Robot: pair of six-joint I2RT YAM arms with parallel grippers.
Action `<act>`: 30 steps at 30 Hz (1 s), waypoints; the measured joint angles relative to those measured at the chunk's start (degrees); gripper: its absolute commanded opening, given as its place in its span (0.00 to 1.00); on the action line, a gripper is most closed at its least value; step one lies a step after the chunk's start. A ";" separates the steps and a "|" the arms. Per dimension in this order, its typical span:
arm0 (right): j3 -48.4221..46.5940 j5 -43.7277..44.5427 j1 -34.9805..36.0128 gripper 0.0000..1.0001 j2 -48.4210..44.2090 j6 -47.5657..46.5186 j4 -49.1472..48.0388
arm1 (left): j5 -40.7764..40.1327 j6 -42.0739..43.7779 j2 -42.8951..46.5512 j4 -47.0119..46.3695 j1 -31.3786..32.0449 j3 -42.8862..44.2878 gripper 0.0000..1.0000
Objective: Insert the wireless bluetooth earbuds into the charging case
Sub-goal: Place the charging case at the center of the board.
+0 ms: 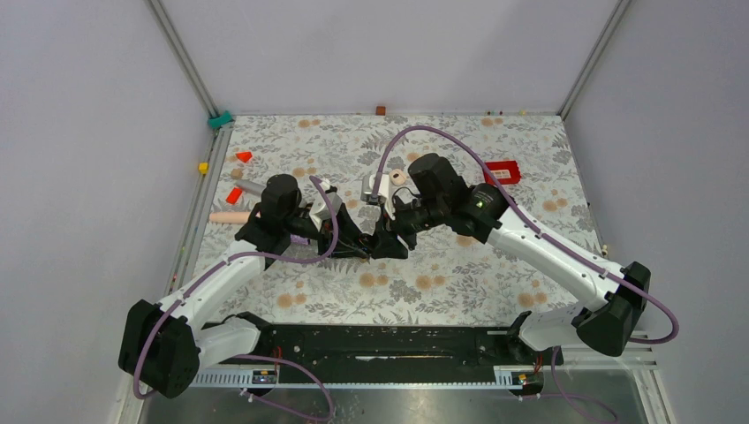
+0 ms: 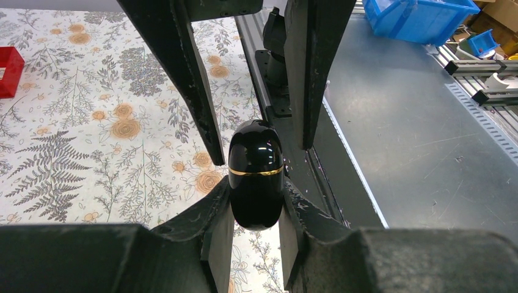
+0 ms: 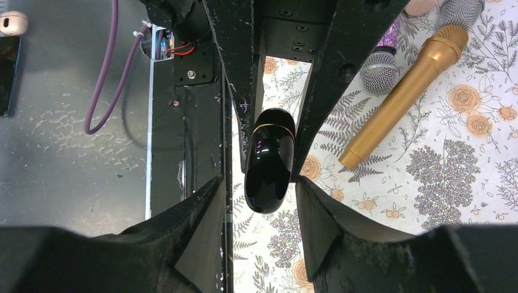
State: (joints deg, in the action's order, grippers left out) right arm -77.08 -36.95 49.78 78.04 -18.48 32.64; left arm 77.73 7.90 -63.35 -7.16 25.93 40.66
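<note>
Table is a floral cloth boxed in by grey walls on the left, back and right, with a black rail along the near edge. There's open cloth between that rail and the arms, and more at the right back. Both arms lean in and meet about mid-table, so the centre is the tight spot. A gold mic and a silver-headed mic lie on the cloth near the grippers. The red box sits well apart at the back right. The left gripper is pinching one end of the case, which is glossy black with a gold band and held off the cloth. The right gripper straddles the other end with its fingers spread, and there's a gap showing on one side.
</note>
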 measured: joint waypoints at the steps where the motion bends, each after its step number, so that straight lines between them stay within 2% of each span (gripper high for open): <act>1: 0.04 0.02 0.02 0.52 0.04 0.00 -0.04 | 0.00 0.00 0.00 -0.02 0.00 0.00 0.00; 5: 0.13 0.35 0.09 0.43 0.04 0.07 -0.44 | 0.00 -0.02 0.00 -0.02 0.00 0.00 0.00; 14: 0.13 0.44 0.11 0.43 0.15 0.26 -0.55 | -0.09 -0.42 0.00 -0.09 0.00 0.00 0.03; 21: 0.13 0.92 0.13 0.27 0.76 0.57 -1.09 | -0.28 -0.50 -0.02 -0.02 -0.04 0.00 0.06; 26: 0.13 1.07 0.13 0.24 0.76 0.66 -1.18 | -0.35 -0.50 -0.02 -0.04 -0.09 0.00 0.13; 30: 0.13 1.29 0.15 0.24 0.76 0.63 -1.20 | -0.42 -0.48 -0.02 -0.04 -0.13 0.00 0.27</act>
State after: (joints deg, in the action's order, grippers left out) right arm -76.95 -35.66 49.93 78.81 -17.85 31.44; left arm 77.32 7.42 -63.37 -7.20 25.80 40.66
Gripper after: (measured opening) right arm 0.359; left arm 0.281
